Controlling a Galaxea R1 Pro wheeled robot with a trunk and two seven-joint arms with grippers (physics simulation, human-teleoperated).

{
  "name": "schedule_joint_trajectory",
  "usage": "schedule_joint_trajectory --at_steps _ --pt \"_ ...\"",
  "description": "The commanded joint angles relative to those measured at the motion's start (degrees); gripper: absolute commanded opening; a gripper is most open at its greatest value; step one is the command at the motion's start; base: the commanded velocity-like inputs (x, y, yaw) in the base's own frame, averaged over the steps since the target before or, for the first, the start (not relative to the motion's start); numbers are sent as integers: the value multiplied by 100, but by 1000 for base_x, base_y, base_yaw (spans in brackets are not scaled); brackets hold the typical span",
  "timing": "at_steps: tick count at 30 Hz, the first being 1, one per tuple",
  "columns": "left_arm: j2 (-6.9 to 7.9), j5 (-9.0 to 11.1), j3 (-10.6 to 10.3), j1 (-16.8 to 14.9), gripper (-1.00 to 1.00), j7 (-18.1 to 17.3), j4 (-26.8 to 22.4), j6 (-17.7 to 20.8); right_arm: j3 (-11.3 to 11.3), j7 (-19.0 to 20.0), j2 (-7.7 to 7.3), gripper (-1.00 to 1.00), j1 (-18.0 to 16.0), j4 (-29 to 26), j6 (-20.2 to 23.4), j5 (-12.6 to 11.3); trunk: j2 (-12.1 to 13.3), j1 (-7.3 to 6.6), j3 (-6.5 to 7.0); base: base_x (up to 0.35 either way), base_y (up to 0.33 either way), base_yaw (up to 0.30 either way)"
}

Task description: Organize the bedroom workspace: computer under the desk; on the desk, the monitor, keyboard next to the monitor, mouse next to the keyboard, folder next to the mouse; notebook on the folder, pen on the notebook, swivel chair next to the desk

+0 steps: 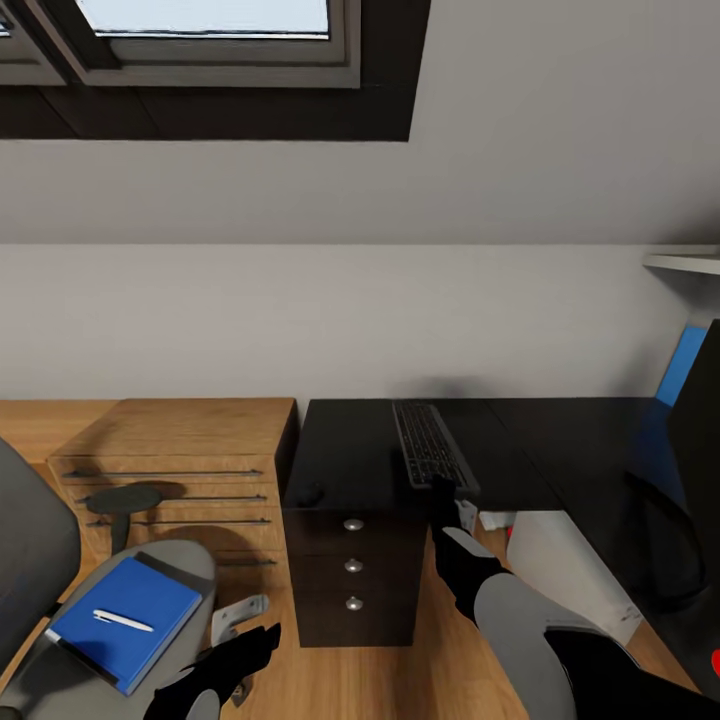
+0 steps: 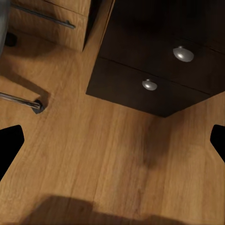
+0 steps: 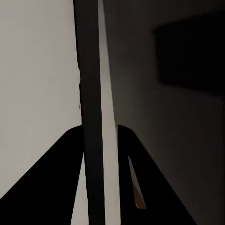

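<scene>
Keyboard (image 1: 432, 446): we had it on the black desk (image 1: 560, 440), lying lengthwise away from us, near end hanging right at the front edge. In the right wrist view it showed up as a thin dark slab (image 3: 91, 117) seen edge-on.
Right gripper (image 1: 450, 497): clenched on the keyboard's near end. The wrist camera had a black finger (image 3: 51, 187) on either side of the slab, pinching it.
Left gripper (image 1: 245, 655): released, fingers spread wide, hanging low over the wood floor (image 2: 108, 159). The two black fingertips (image 2: 10, 143) sat at opposite edges of its wrist view with nothing between them.
Folder (image 1: 125, 620): blue, lying on the seat of the swivel chair (image 1: 60, 600), to our left.
Notebook: honestly we couldn't tell it apart from the folder from up there.
Pen (image 1: 123, 621): white, lying on top of the blue cover.
Mouse (image 1: 309, 494): small dark lump near the desk's left front corner, well apart from the keyboard.
Monitor (image 1: 700, 470): big dark shape at the far right of the desk, cut off by the frame.
Desk drawers (image 1: 353, 575): black unit with three round silver knobs (image 2: 183, 54), beside a wooden dresser (image 1: 175, 460).
</scene>
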Motion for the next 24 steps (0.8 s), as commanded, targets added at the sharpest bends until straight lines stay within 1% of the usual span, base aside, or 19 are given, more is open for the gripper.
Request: schedule_joint_trajectory --at_steps 1,6,9,12,18,21,24 --pt "7 62 -13 -5 100 59 -8 5 -40 43 5 -100 -7 10 2 -3 -46 23 -25 0 0 0" --pt "10 69 2 -5 100 65 -8 5 -41 45 5 -100 -3 35 1 -8 -246 133 -115 0 0 0" --pt "4 70 79 -5 100 63 -8 5 -41 45 5 -100 -5 38 1 -5 -367 198 -169 -41 0 0" --pt "2 70 112 -5 100 61 -8 5 -41 45 5 -100 -3 39 1 -1 -487 264 -222 -210 0 0" --pt "1 71 129 -5 100 60 -8 5 -41 54 5 -100 -3 38 12 0 -728 396 -330 -299 0 0" --pt "1 71 129 -5 100 60 -8 5 -41 55 5 -100 -3 39 18 1 -848 462 -384 -78 0 0" --pt "1 75 131 -5 100 58 -9 5 -41 59 5 -100 -3 39 19 1 -848 462 -384 -22 0 0"
